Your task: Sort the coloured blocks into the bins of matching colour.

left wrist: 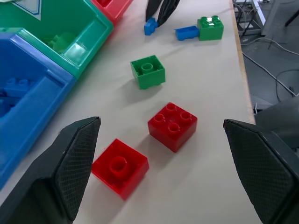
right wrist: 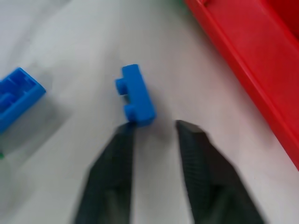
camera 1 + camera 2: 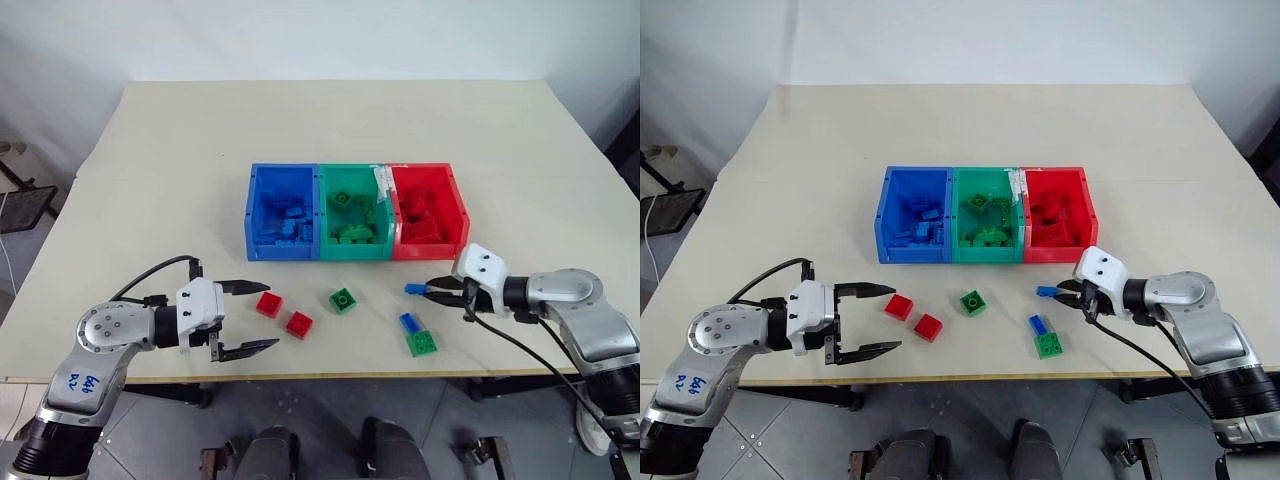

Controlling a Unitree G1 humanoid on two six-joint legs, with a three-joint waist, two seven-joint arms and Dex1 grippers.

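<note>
Blocks were divided between the bins and the open bench [image 3: 150,150]. Six lay loose on the strip between the bins and the bench's near edge: two red blocks [image 3: 269,304] [image 3: 299,324], a green block [image 3: 343,300], a small blue block [image 3: 415,289], and another blue block [image 3: 409,322] touching a second green block [image 3: 422,343] closest to the near edge.

The right end effector [image 3: 432,287] reached in from the bench's right side, its tips right at the small blue block. In the right wrist view its two fingers [image 2: 112,163] stood narrowly apart with the block just ahead of the tips, one finger touching its end; it did not look gripped yet. That placement suggested this block was the one being picked, probably for the blue bin.

The left end effector [image 3: 247,318] hovered wide open and empty near the two red blocks, likely waiting its turn on that side.

Near the bench's middle the bins stood joined in a row. The blue bin [image 3: 252,215] held several blue blocks, the green bin [image 3: 322,215] several green ones, and the red bin [image 3: 460,210] red ones, so each colour seemed matched so far. A white tag [image 3: 381,181] sat on the wall between green and red.
</note>
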